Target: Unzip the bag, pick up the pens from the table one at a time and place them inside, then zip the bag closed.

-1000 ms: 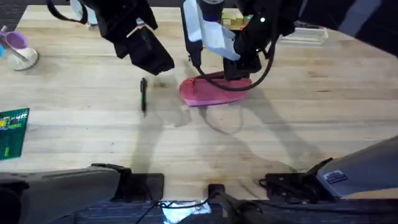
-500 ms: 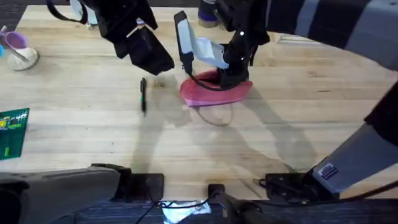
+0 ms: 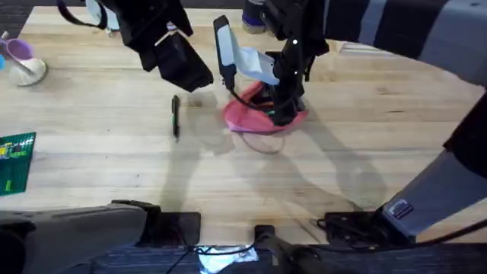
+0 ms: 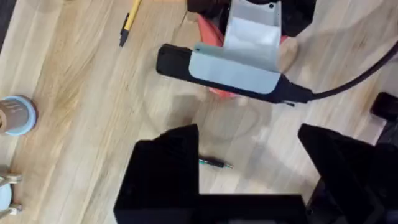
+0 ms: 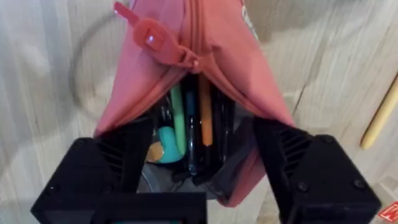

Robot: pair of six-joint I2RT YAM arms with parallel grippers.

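Over the bag (image 5: 205, 81), my right gripper (image 5: 199, 168) stands with fingers spread inside its unzipped mouth, likely widening it, while my left gripper (image 4: 249, 180) hovers apart.

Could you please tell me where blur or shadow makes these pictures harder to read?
Overhead: the arm bases along the bottom edge are large and blurred; soft shadows fall on the table beside the bag. Left wrist: its own gripper is dark and featureless. Right wrist: the bag's open mouth is shadowed inside.
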